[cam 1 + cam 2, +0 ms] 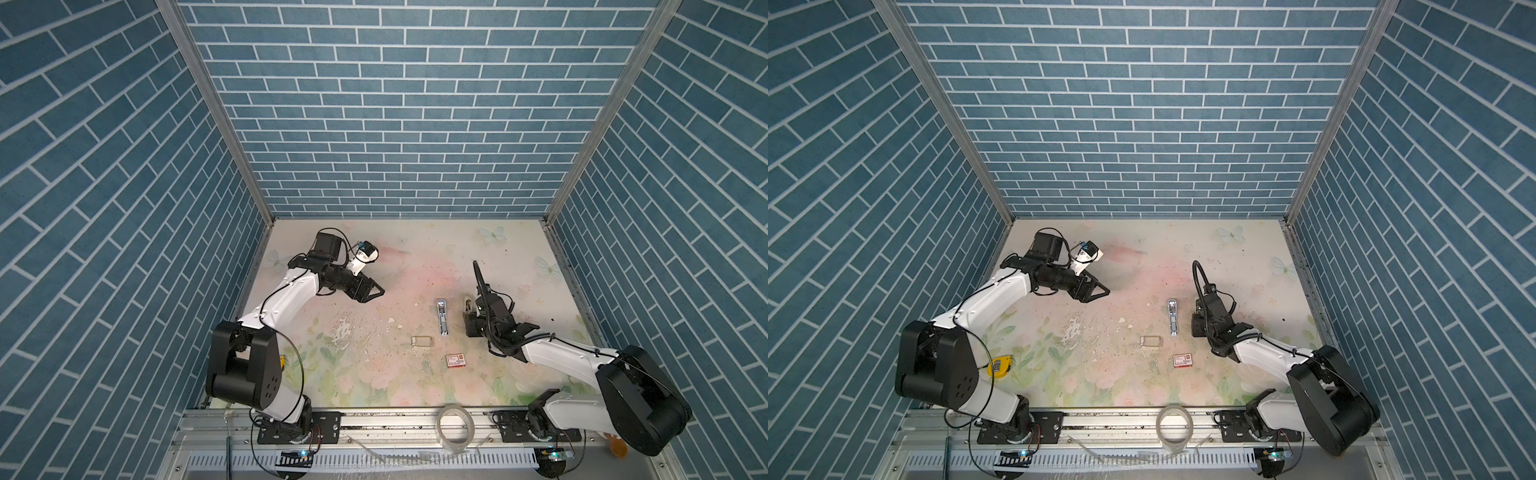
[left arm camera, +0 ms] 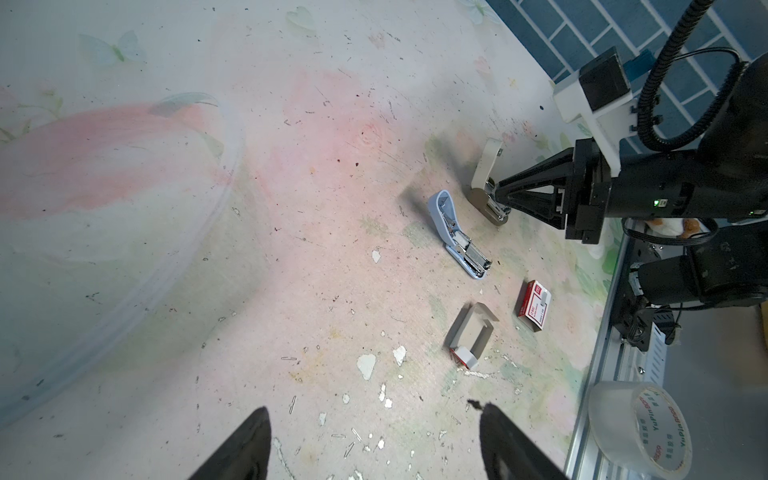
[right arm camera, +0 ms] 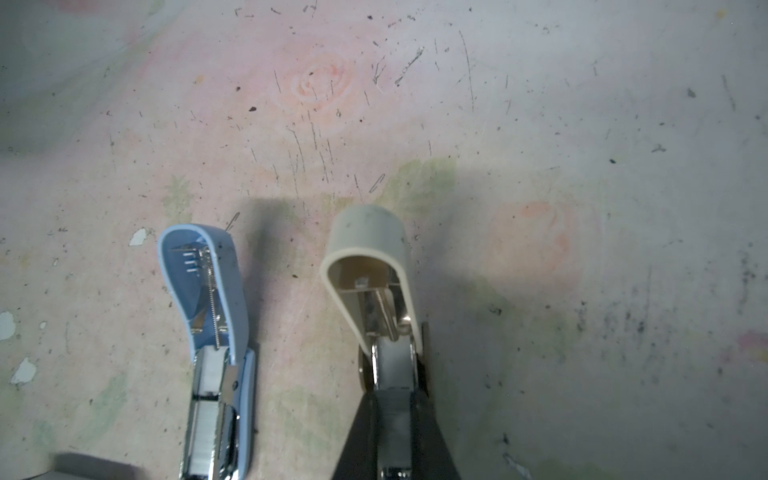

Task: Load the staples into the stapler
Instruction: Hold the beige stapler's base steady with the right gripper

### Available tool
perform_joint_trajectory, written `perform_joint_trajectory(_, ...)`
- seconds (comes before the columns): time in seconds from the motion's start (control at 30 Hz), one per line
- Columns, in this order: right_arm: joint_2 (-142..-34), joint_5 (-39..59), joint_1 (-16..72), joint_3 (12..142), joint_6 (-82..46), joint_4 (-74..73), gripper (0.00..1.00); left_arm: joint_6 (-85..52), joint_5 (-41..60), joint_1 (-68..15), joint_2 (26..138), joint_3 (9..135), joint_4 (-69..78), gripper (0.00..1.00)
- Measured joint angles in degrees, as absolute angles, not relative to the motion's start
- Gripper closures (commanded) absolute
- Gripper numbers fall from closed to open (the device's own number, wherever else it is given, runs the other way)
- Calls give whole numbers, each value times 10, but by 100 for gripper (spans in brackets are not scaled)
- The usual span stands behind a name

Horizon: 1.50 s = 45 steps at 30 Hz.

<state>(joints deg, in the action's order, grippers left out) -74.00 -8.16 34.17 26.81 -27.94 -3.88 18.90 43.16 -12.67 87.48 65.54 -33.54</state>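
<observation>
A beige stapler (image 3: 370, 241) stands on the table with its lid (image 2: 486, 166) swung up, at centre right in a top view (image 1: 468, 306). My right gripper (image 3: 395, 390) is shut on a silvery strip of staples (image 3: 394, 411) that lies in this stapler's metal channel. To its left a blue stapler (image 1: 442, 316) lies flat and opened out, with a pale silvery strip (image 3: 205, 432) in its tray. My left gripper (image 1: 376, 291) hangs open and empty above the table at the back left, far from both staplers; its fingertips (image 2: 259, 419) frame bare table.
A white-and-red box (image 1: 456, 360) and an opened cardboard sleeve (image 1: 422, 341) lie in front of the staplers. A roll of clear tape (image 1: 455, 428) stands on the front rail. A yellow tape measure (image 1: 1000, 365) sits by the left arm's base. Loose single staples (image 2: 349, 446) litter the table.
</observation>
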Motion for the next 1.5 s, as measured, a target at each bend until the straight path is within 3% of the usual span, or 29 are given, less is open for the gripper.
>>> perform_joint_trajectory(1.5,-741,-81,341,268,-256,-35,89,189,432,-127,888,655,-335,20)
